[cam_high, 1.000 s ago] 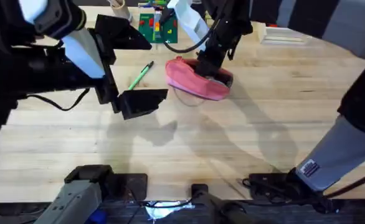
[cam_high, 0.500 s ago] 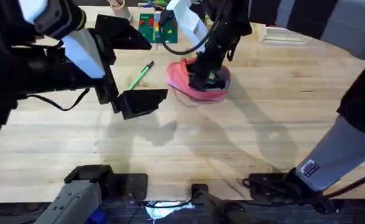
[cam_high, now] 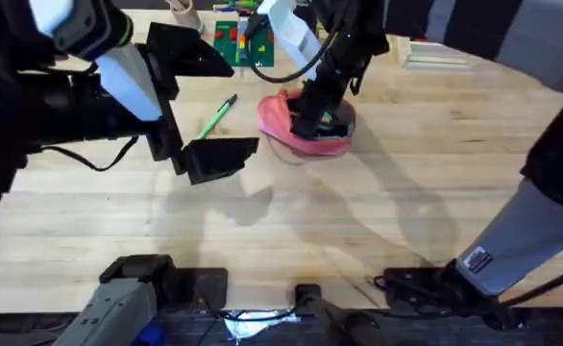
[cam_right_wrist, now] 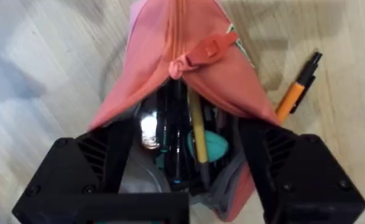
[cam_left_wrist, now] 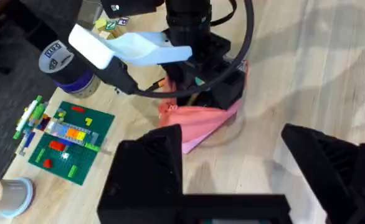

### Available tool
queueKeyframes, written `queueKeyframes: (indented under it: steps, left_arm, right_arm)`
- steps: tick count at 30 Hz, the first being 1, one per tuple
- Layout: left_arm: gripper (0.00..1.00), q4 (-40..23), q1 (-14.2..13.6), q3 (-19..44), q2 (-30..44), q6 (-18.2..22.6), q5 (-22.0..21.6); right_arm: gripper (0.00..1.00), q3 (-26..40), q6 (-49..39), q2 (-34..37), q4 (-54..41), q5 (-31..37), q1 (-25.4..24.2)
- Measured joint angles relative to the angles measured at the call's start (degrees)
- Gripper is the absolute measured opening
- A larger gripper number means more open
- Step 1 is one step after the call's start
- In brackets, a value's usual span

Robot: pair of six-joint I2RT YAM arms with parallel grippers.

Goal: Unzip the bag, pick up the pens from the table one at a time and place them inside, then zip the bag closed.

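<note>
The pink bag (cam_high: 280,117) lies on the table (cam_high: 378,211) at the back middle, its zipper partly undone, and pens and a teal item show inside the bag (cam_right_wrist: 170,31). My right gripper (cam_high: 312,120) stands open at the bag's open end, one finger on each side of the mouth. An orange pen (cam_right_wrist: 298,87) lies on the wood just beside the bag. A green pen (cam_high: 218,114) lies left of the bag. My left gripper (cam_high: 243,108) hangs open above the table near the green pen, holding nothing, and its wrist view shows the bag (cam_left_wrist: 198,121).
A green building plate with bricks (cam_high: 243,43) and a cup of wooden sticks (cam_high: 181,12) stand at the back. A white box (cam_high: 435,53) sits at the back right. A blue roll (cam_left_wrist: 64,65) stands near the plate. Bare wood spreads across the front.
My right gripper opened at the bag's open end, and the mouth spread so the teal inside shows. The left arm and the green pen have not moved.
</note>
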Motion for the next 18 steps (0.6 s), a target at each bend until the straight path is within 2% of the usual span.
queueKeyframes:
  steps: [3, 4, 8, 14, 18]
  left_arm:
    - [0.993, 0.0, 0.0, 0.0, 0.0, 0.0, 0.0]
    - [0.993, 0.0, 0.0, 0.0, 0.0, 0.0, 0.0]
    - [0.993, 0.0, 0.0, 0.0, 0.0, 0.0, 0.0]
    - [0.993, 0.1, 0.0, 0.0, 0.0, 0.0, -0.2]
    - [0.993, 0.0, 0.0, 0.0, 0.0, -0.1, -4.4]
  right_arm:
    - [0.996, -0.1, 1.0, -1.6, -1.2, -0.1, 0.0]
    - [0.996, -0.2, 2.0, -5.3, -2.2, 0.1, 0.0]
    - [0.996, -0.2, 3.1, -11.9, -3.3, 0.1, -0.2]
    - [0.996, -0.2, 6.8, -18.6, -5.0, 0.0, -1.2]
    - [0.996, -0.2, 9.4, -20.9, -6.9, 0.1, -2.6]
